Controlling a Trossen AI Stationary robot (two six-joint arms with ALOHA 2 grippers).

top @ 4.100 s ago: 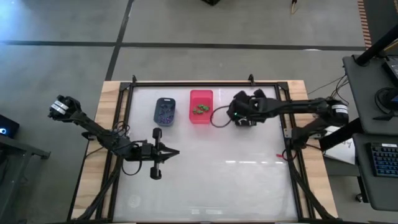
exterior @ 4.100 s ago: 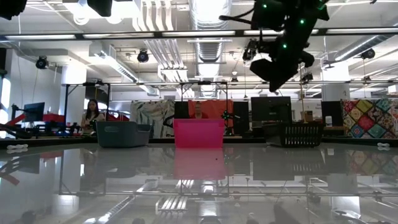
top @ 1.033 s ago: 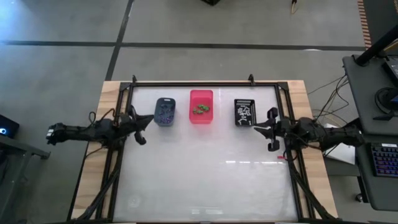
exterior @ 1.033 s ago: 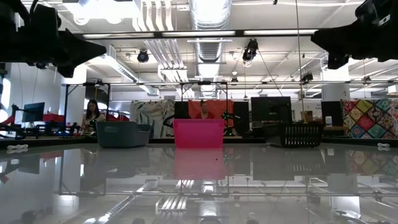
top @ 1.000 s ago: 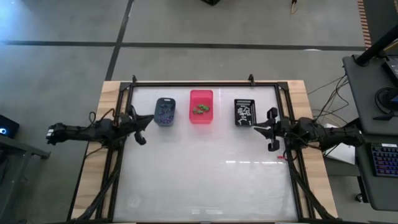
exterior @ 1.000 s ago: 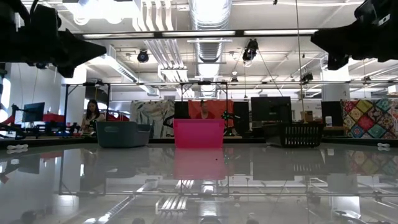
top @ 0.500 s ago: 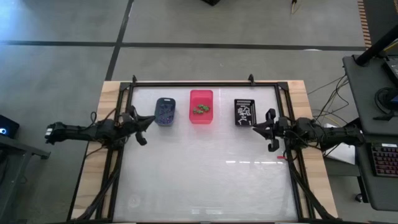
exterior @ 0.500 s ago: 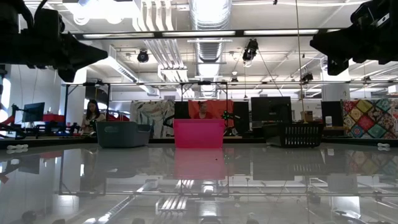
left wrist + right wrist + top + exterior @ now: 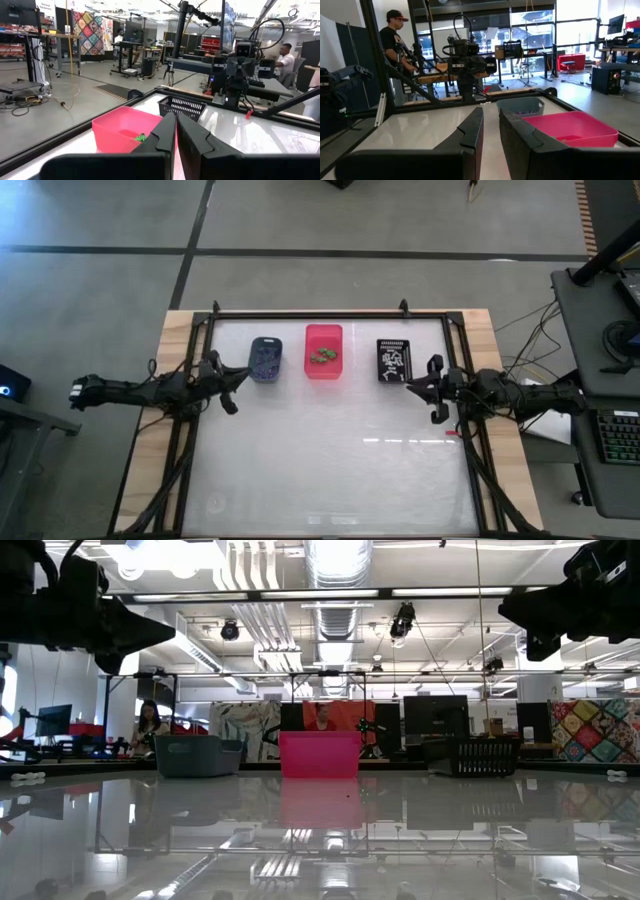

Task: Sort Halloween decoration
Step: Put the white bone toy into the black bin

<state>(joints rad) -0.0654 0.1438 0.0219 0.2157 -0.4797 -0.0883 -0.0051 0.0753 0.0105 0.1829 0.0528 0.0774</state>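
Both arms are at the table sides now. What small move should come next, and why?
Probably none beyond parking: purple trinkets lie in the blue-grey bin, green ones in the pink bin, white ones in the black bin; left gripper and right gripper hold nothing.

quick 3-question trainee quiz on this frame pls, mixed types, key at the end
1. True or false: the pink bin stands between the blue-grey bin and the black bin.
2. Which bin holds the green trinkets?
A. blue-grey
B. pink
C. black
3. Fill in: the left gripper sits at the table's left edge beside the ____ bin, while the right gripper sits at the right edge near the black bin.

Key:
1. True
2. B
3. blue-grey
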